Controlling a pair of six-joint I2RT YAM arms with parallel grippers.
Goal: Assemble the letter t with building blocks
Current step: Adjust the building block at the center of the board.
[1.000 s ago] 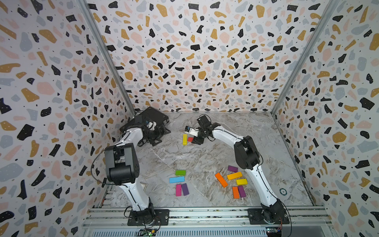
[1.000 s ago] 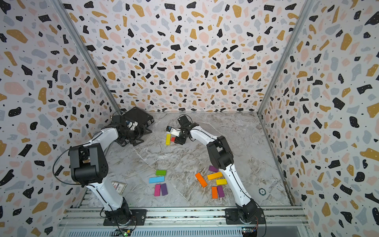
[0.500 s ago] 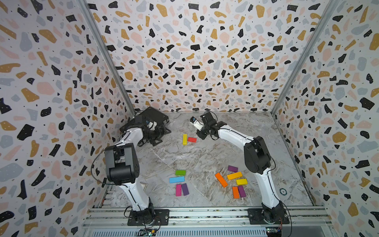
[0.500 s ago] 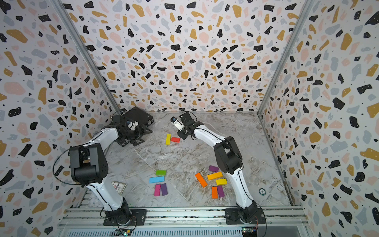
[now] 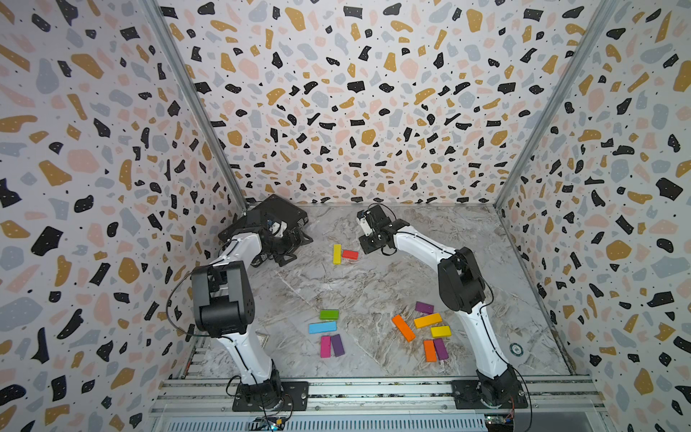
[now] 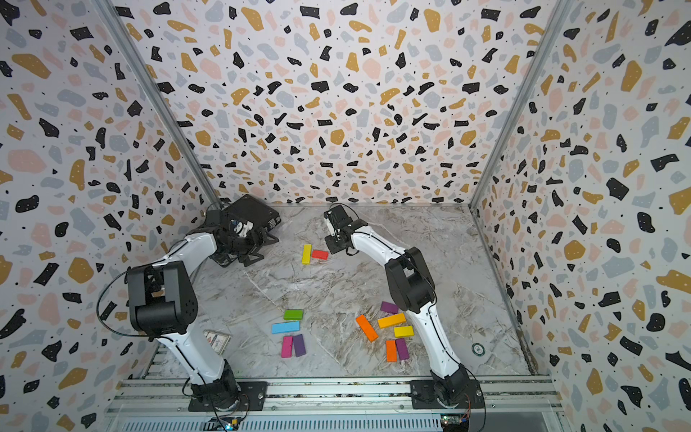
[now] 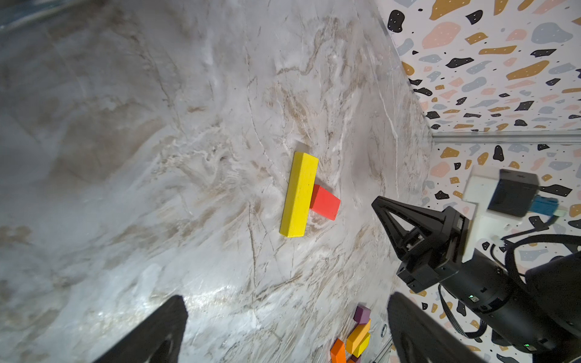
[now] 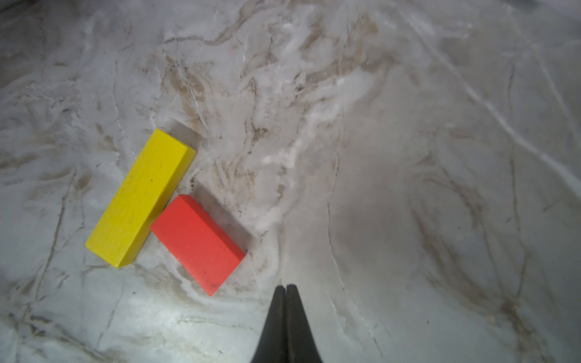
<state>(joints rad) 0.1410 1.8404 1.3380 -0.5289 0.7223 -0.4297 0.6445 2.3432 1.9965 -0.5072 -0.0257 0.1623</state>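
Hovering w/ my right gripper [image 8: 286, 287] pinched shut on nothing, tips nr the red block [image 8: 198, 243] but apart from it. Red's short end meets the long side of the yellow block [image 8: 141, 198] (a sideways T). Back wall [image 5: 374, 149] is close behind that arm; bare marble tabletop [image 5: 374, 284] lies open toward the front, up to the green block [image 5: 329, 314] and orange block [image 5: 403, 328]. My left gripper [image 7: 287, 311] is spread wide, empty, nr the black case [image 5: 276, 215], yellow block ahead, well apart.
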